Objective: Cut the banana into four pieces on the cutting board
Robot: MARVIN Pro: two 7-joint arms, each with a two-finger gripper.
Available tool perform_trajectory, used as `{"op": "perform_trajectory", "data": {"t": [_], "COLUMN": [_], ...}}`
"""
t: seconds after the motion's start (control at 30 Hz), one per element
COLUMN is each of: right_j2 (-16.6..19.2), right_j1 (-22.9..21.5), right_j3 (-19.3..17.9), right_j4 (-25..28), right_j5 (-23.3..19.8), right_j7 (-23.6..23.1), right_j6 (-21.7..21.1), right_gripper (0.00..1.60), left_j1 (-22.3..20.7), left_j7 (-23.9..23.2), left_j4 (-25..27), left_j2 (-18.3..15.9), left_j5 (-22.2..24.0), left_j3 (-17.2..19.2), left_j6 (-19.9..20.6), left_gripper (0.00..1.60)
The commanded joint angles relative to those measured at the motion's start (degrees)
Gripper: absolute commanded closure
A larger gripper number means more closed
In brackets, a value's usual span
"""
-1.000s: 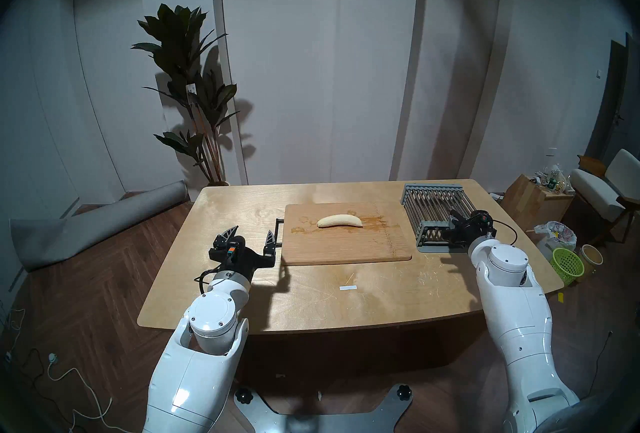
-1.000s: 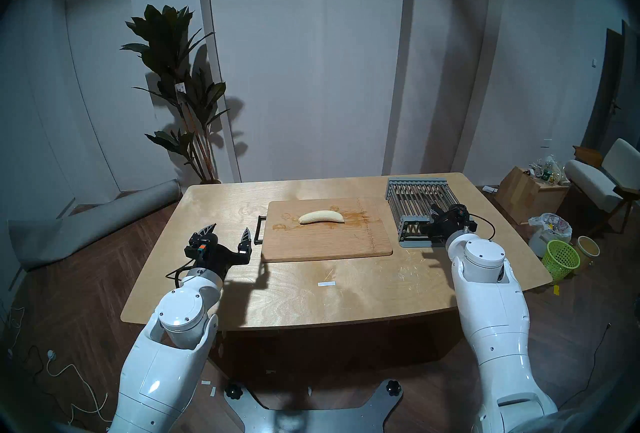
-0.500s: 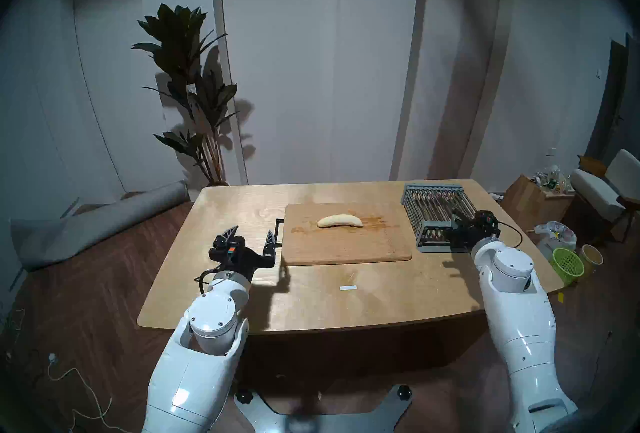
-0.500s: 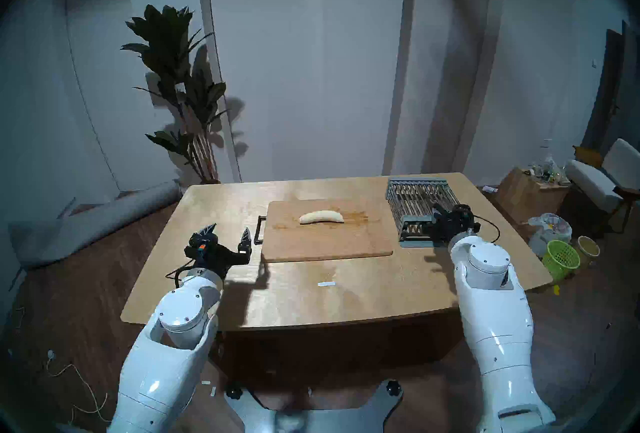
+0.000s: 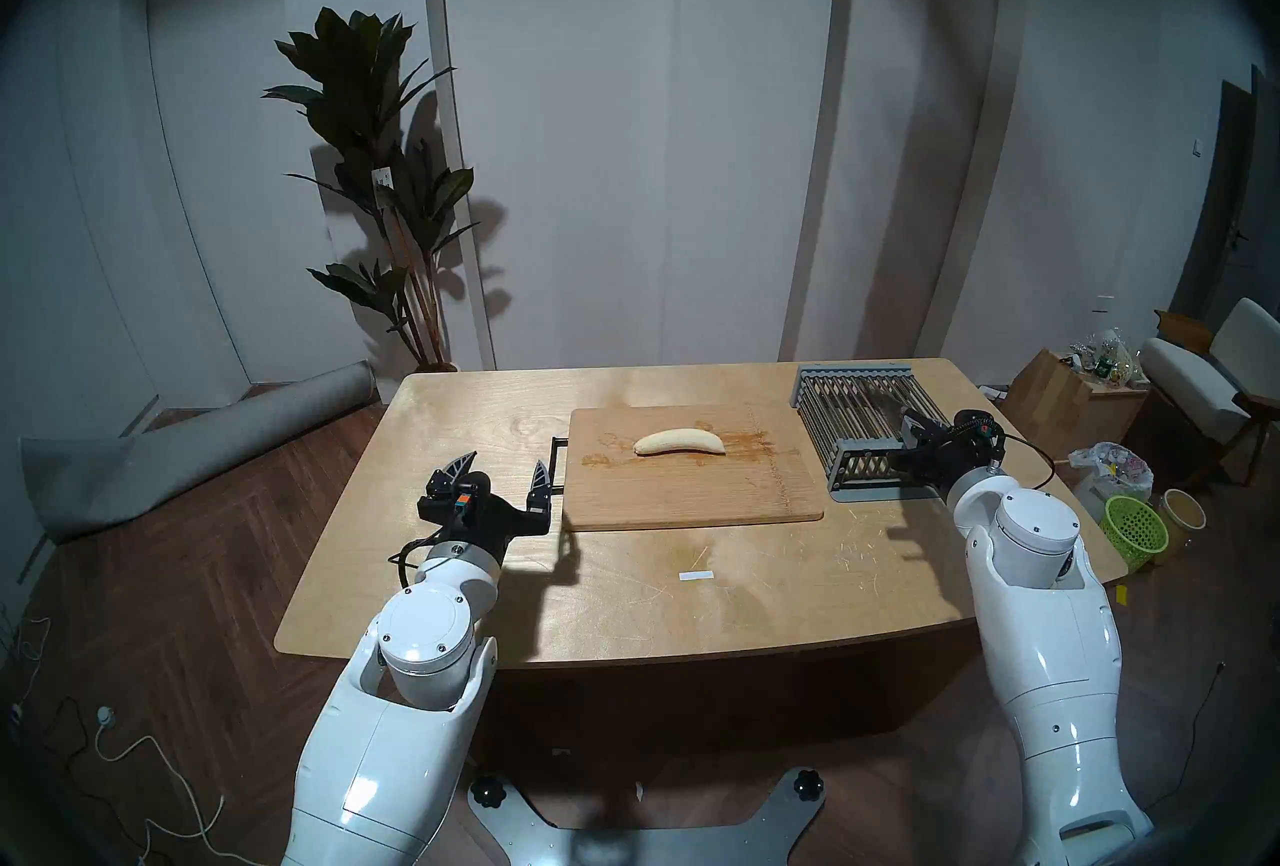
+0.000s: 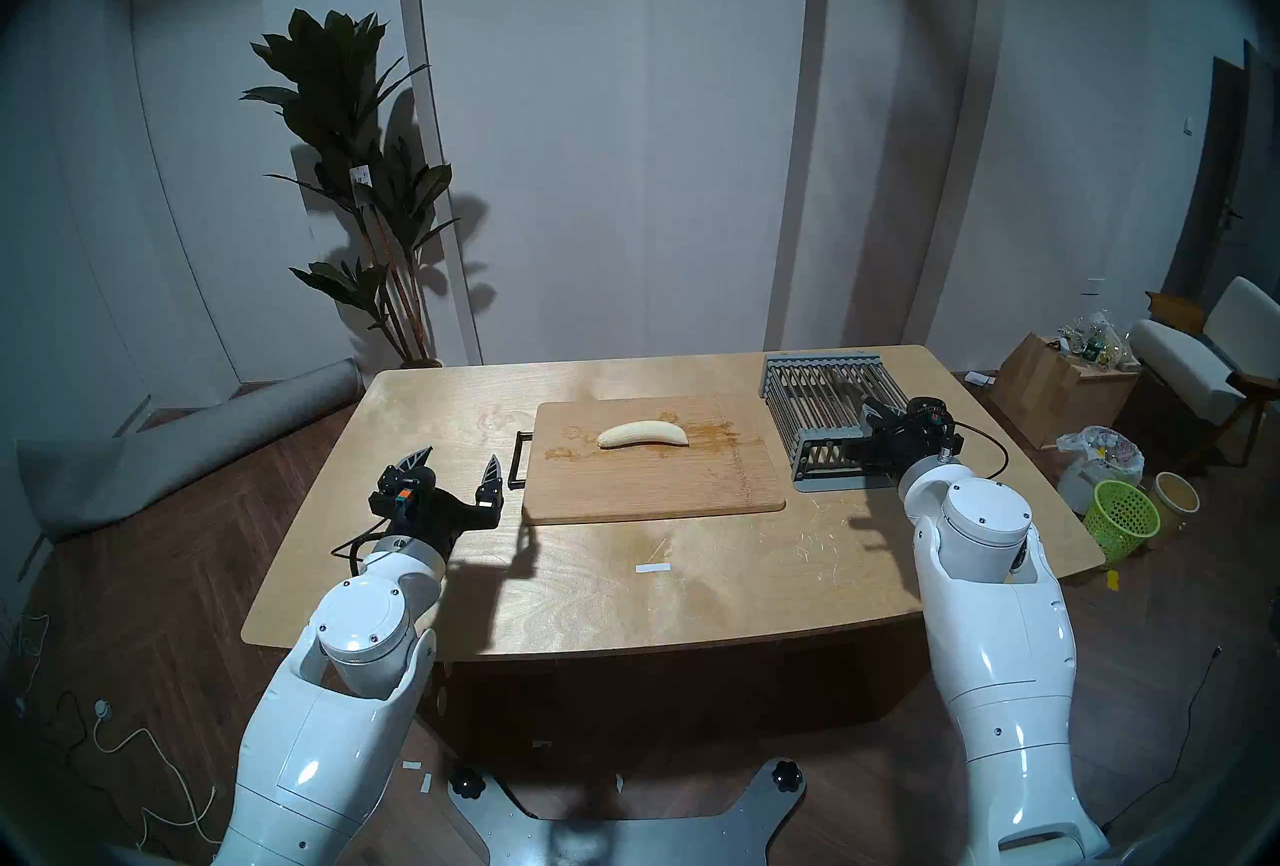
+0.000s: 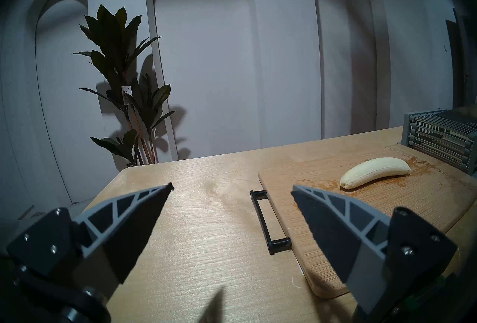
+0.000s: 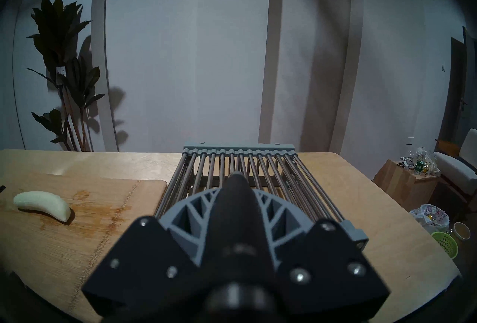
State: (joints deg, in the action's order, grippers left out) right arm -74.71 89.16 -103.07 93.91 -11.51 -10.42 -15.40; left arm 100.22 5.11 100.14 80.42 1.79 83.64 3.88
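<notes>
Two fingers of the left gripper (image 5: 505,459) spread wide apart, holding nothing, hovering level just beside the black handle (image 5: 556,463) of the cutting board (image 5: 692,497). Probably parked there to steady the board or the fruit once cutting starts.

Further right, near the board's middle and well apart from both arms: the banana (image 5: 679,442), whole and uncut. Long axis left to right, roughly parallel to the board's long edge, ends curving slightly toward the robot, hump away. Laid so, judged convenient for three front-to-back cuts across its length.

Rightmost, over the near end of the grey rack (image 5: 866,421): the right gripper (image 5: 913,432), pointing forward, clamped tight on a dark handle (image 8: 237,201). Likely the knife's, though no blade visible, so not certain. No cutting begun yet.
</notes>
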Motion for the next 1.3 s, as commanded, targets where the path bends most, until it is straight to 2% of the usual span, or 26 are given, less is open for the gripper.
{"op": "perform_trajectory", "data": {"t": [0.0, 0.17, 0.3, 0.47, 0.8, 0.83, 1.1, 1.27], "right_j2": [-1.08, -1.72, -1.91, -2.18, -0.93, -1.12, -1.63, -3.93], "right_j1": [2.19, 4.15, 4.80, 4.25, 1.63, 0.99, -1.53, -2.26], "right_j3": [-0.67, -0.85, -0.67, 1.37, 8.75, 9.04, 12.09, 12.78], "right_j4": [6.35, 9.38, 10.86, 11.26, 5.98, 5.62, 1.97, 0.55], "right_j5": [-1.03, -1.31, -1.14, -0.28, 4.42, 4.07, 4.95, 3.36], "right_j7": [0.06, -0.06, -0.49, -1.59, -4.74, -5.48, -6.88, -7.03], "right_j6": [-1.25, -2.12, -1.01, 2.70, 12.20, 11.83, 17.78, 21.23], "right_gripper": [1.60, 1.60, 1.60, 1.60, 1.60, 1.60, 1.60, 1.60], "left_j1": [-0.86, -0.87, -0.88, -0.90, -0.93, -0.93, -0.95, -0.96], "left_j7": [0.10, 0.21, 0.27, 0.39, 0.60, 0.61, 0.77, 0.85], "left_j4": [1.07, 1.08, 1.07, 1.05, 1.06, 1.05, 1.05, 1.04], "left_j2": [0.05, -0.06, -0.14, -0.27, -0.50, -0.51, -0.69, -0.79], "left_j5": [-0.03, 0.07, 0.14, 0.26, 0.46, 0.48, 0.64, 0.73], "left_j3": [0.11, 0.02, -0.04, -0.14, -0.31, -0.32, -0.46, -0.53], "left_j6": [-0.21, -0.21, -0.22, -0.23, -0.24, -0.24, -0.25, -0.25], "left_gripper": [0.00, 0.00, 0.00, 0.00, 0.00, 0.00, 0.00, 0.00]}}
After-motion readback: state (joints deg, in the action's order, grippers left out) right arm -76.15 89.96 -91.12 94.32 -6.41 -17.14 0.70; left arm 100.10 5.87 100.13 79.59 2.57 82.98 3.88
